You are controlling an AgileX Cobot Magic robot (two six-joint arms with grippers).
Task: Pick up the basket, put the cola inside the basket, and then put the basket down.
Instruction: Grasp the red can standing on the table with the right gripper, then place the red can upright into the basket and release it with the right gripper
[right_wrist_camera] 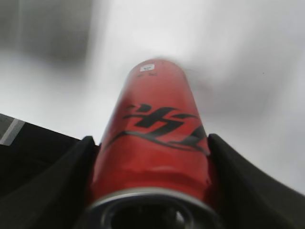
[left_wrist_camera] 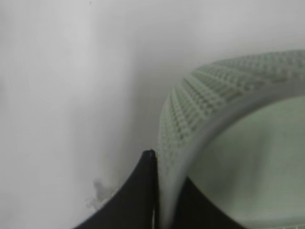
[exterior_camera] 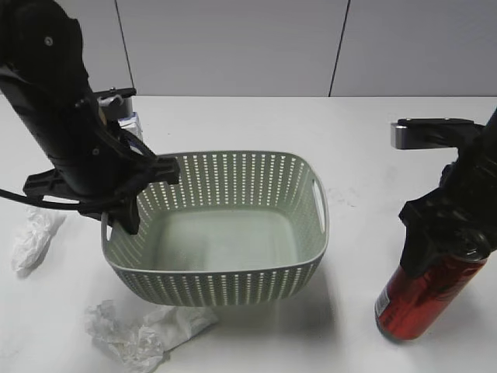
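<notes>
The sage-green basket [exterior_camera: 233, 225] sits tilted in the middle of the white table, its left side raised. My left gripper [exterior_camera: 116, 210] is shut on the basket's left rim; in the left wrist view the rim [left_wrist_camera: 200, 109] runs between the two black fingers [left_wrist_camera: 164, 191]. The red cola can [exterior_camera: 427, 295] is at the right, leaning to the right. My right gripper [exterior_camera: 443, 233] is shut on its upper part. In the right wrist view the can [right_wrist_camera: 155, 129] fills the gap between both fingers [right_wrist_camera: 150, 157].
Crumpled white paper lies at the basket's front left [exterior_camera: 144, 330] and at the far left [exterior_camera: 31, 237]. A small object [exterior_camera: 128, 123] stands behind my left arm, mostly hidden. A grey wall closes the back.
</notes>
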